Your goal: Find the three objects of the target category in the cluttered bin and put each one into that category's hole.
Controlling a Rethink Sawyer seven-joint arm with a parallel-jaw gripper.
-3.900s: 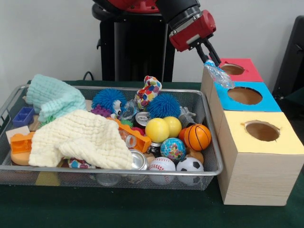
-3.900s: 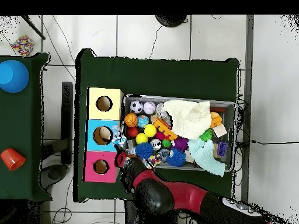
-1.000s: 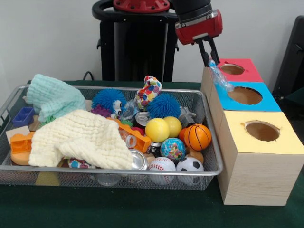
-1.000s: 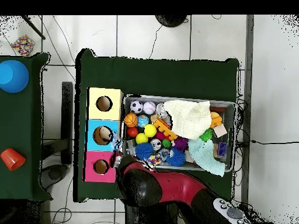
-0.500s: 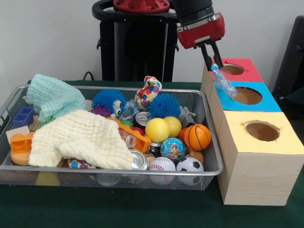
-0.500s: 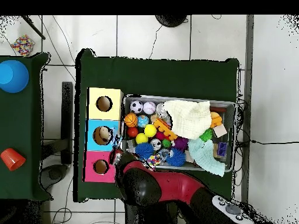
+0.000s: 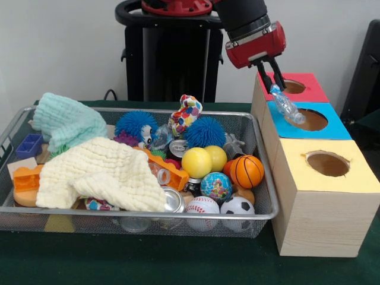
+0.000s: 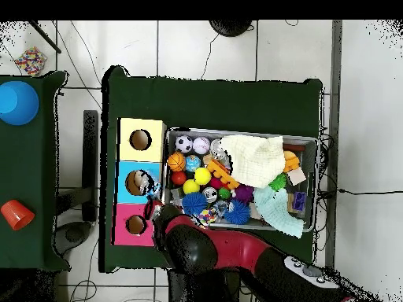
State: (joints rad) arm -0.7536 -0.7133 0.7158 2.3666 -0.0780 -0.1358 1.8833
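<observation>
My gripper hangs over the left edge of the blue-topped box, shut on the upper end of a clear plastic bottle. The bottle slants down to the right, and its lower end reaches the rim of the blue box's round hole. From above, the bottle shows beside that hole, with the arm covering most of the gripper. The wire bin holds balls, cans, cloths and toys, among them a crushed silver can.
A red-topped box stands behind the blue one and a yellow-topped box in front, each with a hole. A cream cloth and a mint cloth cover the bin's left part. Balls crowd its right side.
The gripper has carried the bottle to the right and a little toward the camera, from the corner of the red box to the rim of the blue box's hole. The bin's contents have not moved.
</observation>
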